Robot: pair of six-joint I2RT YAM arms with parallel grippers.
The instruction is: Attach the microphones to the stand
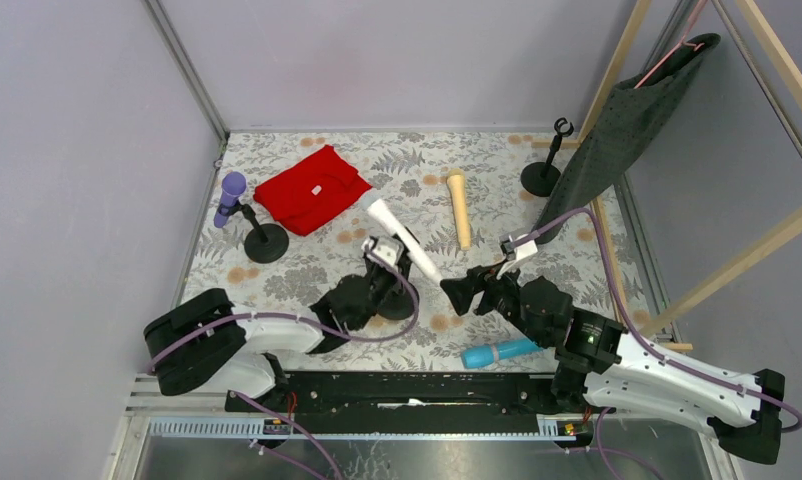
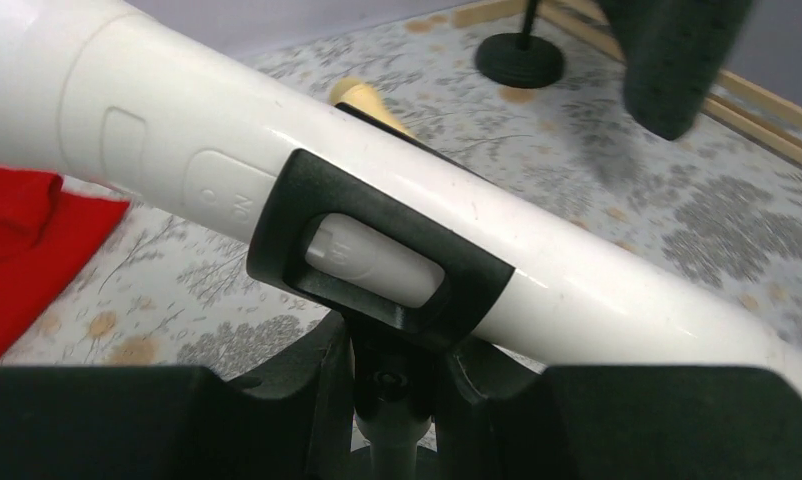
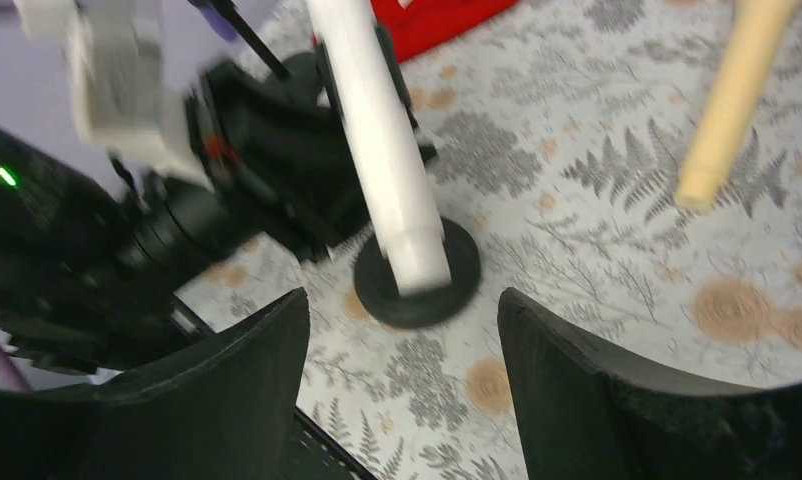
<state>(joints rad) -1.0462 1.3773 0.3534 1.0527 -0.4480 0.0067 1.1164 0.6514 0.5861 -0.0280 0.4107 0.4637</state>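
The white mic (image 1: 402, 236) sits in the clip (image 2: 377, 262) mid-frame; the left gripper (image 2: 387, 405) pinches the post (image 2: 390, 452) below, probably steadying it. The right gripper (image 1: 463, 290) has its fingers spread, just off the mic's tail.

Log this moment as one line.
white plastic microphone: in black clip stand | left gripper: shut on stand | right gripper: open, empty

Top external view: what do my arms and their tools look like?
Both arms are alike: the left arm and right arm have white shells between black joints, and a purple cable loops along each. The left tool and right tool are matte black with two thick, blunt fingers, behind a small white camera block.
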